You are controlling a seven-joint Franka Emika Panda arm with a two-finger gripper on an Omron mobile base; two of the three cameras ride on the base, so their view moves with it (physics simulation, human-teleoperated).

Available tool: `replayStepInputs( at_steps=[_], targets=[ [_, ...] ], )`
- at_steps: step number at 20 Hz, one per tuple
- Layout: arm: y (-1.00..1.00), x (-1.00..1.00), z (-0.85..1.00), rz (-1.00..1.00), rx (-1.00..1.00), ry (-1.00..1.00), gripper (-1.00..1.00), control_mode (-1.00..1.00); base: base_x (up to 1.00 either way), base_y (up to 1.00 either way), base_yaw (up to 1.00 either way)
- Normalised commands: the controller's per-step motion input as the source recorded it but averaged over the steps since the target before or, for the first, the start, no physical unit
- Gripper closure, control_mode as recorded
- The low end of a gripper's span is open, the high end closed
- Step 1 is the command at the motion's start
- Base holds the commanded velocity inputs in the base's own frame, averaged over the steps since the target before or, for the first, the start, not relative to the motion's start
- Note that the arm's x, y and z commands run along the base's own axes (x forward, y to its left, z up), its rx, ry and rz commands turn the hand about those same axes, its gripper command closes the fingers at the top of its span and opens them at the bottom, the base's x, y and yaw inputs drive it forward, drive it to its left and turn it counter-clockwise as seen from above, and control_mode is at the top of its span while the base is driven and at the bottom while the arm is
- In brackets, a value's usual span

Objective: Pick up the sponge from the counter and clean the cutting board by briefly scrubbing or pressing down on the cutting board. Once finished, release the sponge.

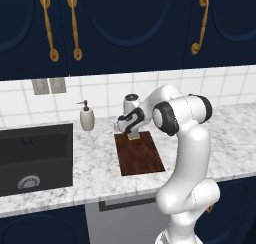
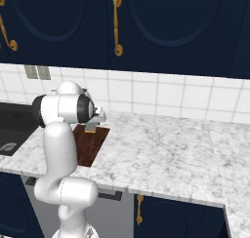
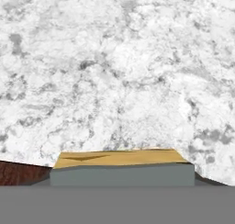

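The sponge (image 1: 133, 136), yellow with a grey-green layer, sits at the far edge of the dark reddish-brown cutting board (image 1: 141, 155) on the marbled counter (image 1: 95, 163). My gripper (image 1: 132, 130) points down and is shut on the sponge. In the right base view the gripper (image 2: 92, 124) holds the sponge (image 2: 90, 130) over the far end of the cutting board (image 2: 91, 145). In the hand view the sponge (image 3: 121, 165) lies close at the bottom and hides the fingertips. A sliver of the cutting board (image 3: 18, 172) shows at lower left, with the counter (image 3: 119, 71) beyond.
A black sink basin (image 1: 35, 158) is set into the counter at the left. A beige soap dispenser (image 1: 87, 118) stands by the tiled wall between sink and board. Dark blue cabinets with brass handles hang above. Open counter (image 2: 166, 149) stretches to the right of the board.
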Motion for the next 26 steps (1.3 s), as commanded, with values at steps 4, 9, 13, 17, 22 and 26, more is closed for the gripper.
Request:
replayStepInputs(
  at_steps=[4, 9, 13, 17, 22, 26],
  targets=[
    [0.07, -0.08, -0.26, 0.0, 0.01, -0.15, 1.0, -1.0, 0.0, 0.0, 0.0],
    [0.0, -0.32, -0.25, 0.0, 0.05, -0.02, 1.0, -1.0, 0.0, 0.0, 0.0],
    [0.0, -0.41, -0.01, 0.0, 0.06, 0.02, 1.0, -1.0, 0.0, 0.0, 0.0],
    [0.0, -0.35, -0.04, 0.0, 0.06, 0.01, 1.0, -1.0, 0.0, 0.0, 0.0],
    [0.0, -0.3, -0.27, 0.0, 0.04, 0.0, 1.0, -1.0, 0.0, 0.0, 0.0],
    [0.0, -0.45, -0.16, 0.0, 0.0, 0.0, 1.0, -1.0, 0.0, 0.0, 0.0]
  ],
)
